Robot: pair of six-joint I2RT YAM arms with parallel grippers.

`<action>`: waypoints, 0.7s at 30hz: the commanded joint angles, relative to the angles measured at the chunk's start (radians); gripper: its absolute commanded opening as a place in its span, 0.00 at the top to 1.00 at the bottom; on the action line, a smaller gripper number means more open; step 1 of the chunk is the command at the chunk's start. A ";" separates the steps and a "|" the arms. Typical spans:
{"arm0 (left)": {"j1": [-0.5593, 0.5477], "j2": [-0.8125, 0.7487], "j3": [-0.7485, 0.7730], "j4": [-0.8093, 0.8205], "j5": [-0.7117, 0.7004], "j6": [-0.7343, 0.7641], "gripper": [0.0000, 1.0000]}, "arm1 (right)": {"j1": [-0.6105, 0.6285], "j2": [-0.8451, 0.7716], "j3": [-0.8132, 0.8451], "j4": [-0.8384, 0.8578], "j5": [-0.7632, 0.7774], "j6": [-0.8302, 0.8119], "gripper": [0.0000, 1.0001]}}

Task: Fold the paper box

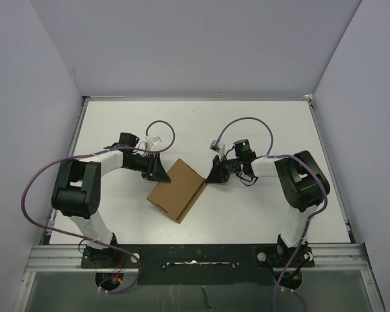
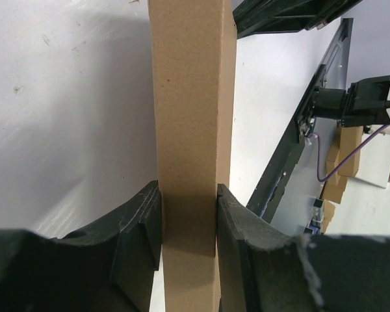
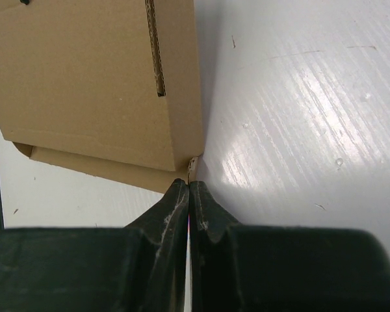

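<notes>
paper box on table, left fingers left, right fingers right

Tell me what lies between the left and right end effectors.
Only the paper box: in the top external view it spans the gap from the left end effector, which clamps its edge, to the right end effector at its corner.

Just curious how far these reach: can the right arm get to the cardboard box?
Likely yes. The right gripper has its closed tips right at a corner of the box, with its thin cardboard between them. The left gripper clamps the opposite side, out of the way.
</notes>
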 commanded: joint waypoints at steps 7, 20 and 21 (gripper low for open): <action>0.037 0.039 0.002 0.063 -0.054 -0.008 0.99 | -0.011 0.008 0.004 -0.034 -0.008 0.005 1.00; 0.035 0.044 0.000 0.067 -0.032 0.000 0.99 | -0.034 -0.023 0.014 0.007 0.016 0.013 0.74; 0.034 0.044 -0.001 0.068 -0.027 0.002 0.99 | -0.027 -0.013 0.029 0.002 0.014 0.012 0.72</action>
